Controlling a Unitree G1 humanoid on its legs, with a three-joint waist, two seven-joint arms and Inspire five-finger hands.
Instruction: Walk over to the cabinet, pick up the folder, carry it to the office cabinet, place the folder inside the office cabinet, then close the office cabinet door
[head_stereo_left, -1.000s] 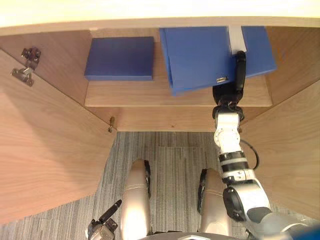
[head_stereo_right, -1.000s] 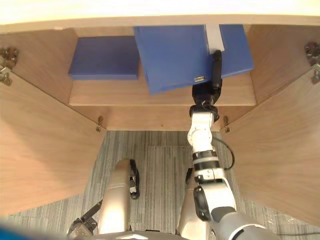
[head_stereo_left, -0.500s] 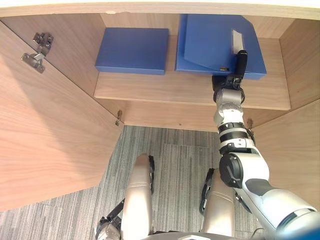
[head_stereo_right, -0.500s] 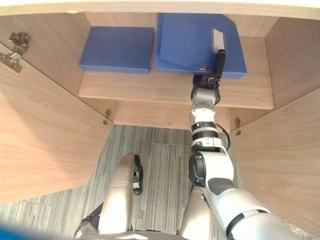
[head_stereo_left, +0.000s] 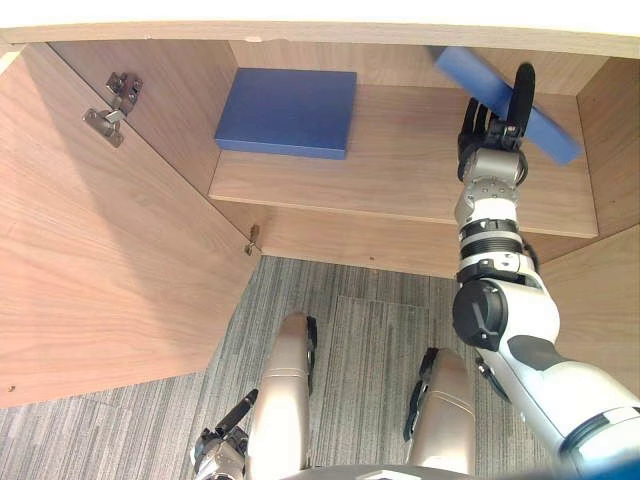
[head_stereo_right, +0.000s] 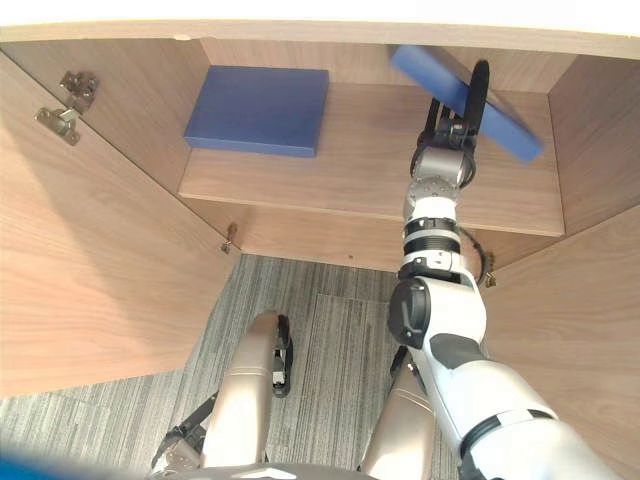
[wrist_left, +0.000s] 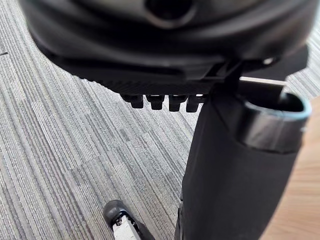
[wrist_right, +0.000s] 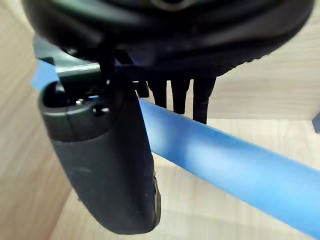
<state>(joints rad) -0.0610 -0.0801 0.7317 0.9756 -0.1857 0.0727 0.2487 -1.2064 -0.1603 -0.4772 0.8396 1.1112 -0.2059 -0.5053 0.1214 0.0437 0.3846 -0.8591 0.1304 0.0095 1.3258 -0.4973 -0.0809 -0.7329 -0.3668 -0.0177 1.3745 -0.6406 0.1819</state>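
Observation:
The office cabinet stands open, its wooden shelf (head_stereo_left: 400, 170) in front of me. A blue folder (head_stereo_left: 555, 140) stands tilted on edge over the shelf's right end, reaching up toward the back wall. My right hand (head_stereo_left: 488, 145) is at this folder, with its thumb (wrist_right: 105, 165) across one face and the fingers behind the other; the folder (wrist_right: 240, 175) passes between them. A second blue folder (head_stereo_left: 288, 112) lies flat on the shelf's left part. My left hand (head_stereo_left: 222, 448) hangs low over the carpet with straight fingers (wrist_left: 160, 102), holding nothing.
The left door (head_stereo_left: 100, 250) swings wide open toward me, a metal hinge (head_stereo_left: 110, 105) on its inner face. The right door (head_stereo_left: 600, 300) is open too. Grey striped carpet (head_stereo_left: 350, 320) lies below the cabinet. Bare shelf space shows between the two folders.
The view has shifted left. The folder in my right hand went from lying nearly flat on the shelf to standing tilted on edge, and the hand has sunk and turned with it.

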